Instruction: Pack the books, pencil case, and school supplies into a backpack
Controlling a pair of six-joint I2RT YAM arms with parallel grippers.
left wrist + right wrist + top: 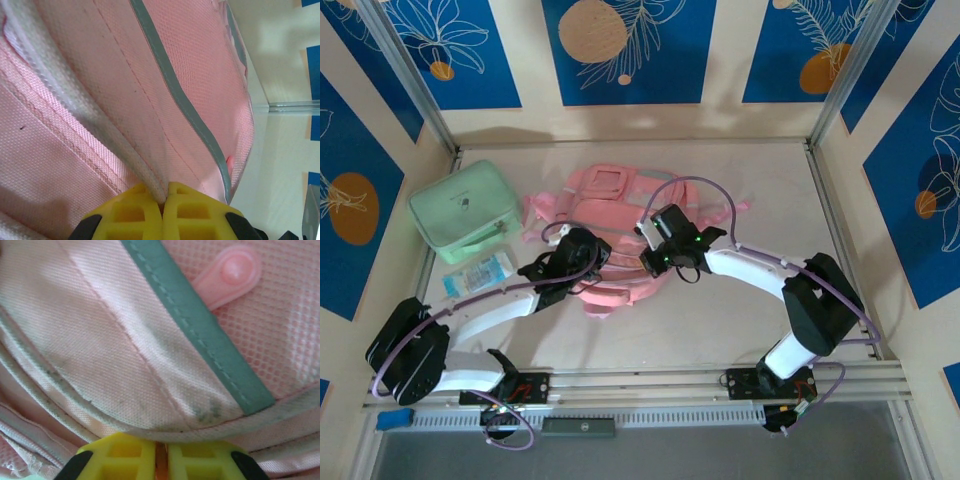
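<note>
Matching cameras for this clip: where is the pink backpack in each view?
Top external: backpack mid-table, right of the mint case.
Left wrist: backpack close up, a seam pinched in the left tool.
Right wrist: backpack close up, just beyond the right tool.
Shared landmark: grey-green stripe, both wrist views.

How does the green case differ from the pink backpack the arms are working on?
The mint-green case is smaller, boxy and lies far left; the pink backpack is larger, floppier and central. The left gripper pinches a seam of the pink backpack, while the mint-green case lies untouched. Both are pastel bags lying flat.
</note>
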